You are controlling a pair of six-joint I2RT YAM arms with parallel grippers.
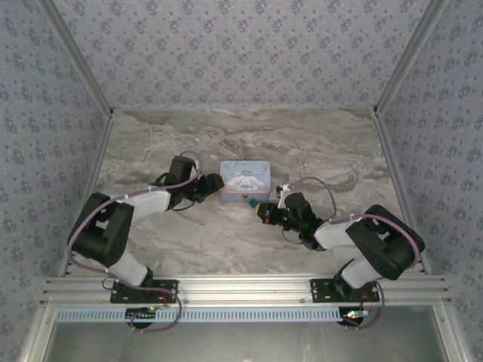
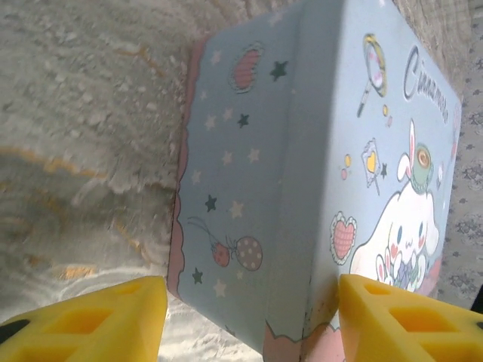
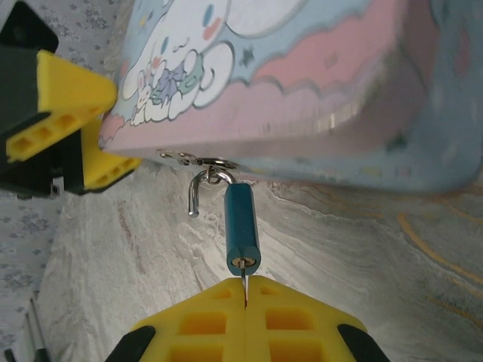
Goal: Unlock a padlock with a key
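1. A grey marbled table [image 1: 226,241] lies between walls papered in a small blue floral print [image 1: 241,53].
2. The right gripper [image 3: 245,292] has its yellow fingers pressed flat together, pinching the thin blade of the key [image 3: 244,277].
3. The key runs straight from the fingertips into the near end of the padlock [image 3: 242,226]. The padlock's teal body is held above the marble and points away from the gripper.
4. At the padlock's far end the silver shackle [image 3: 198,192] hooks through a small ring on the front edge of the tin [image 3: 317,98]. One leg of the shackle ends clear of the body.
5. The tin is pale blue with a cartoon lid. It sits flat near the middle of the table, just beyond the padlock.
6. The left gripper [image 2: 251,290] stands at the tin's left end with its jaws spread, one yellow finger on each side of the tin's corner. Bare marble shows between one finger and the tin's wall. Whether the other finger touches the lid is unclear.
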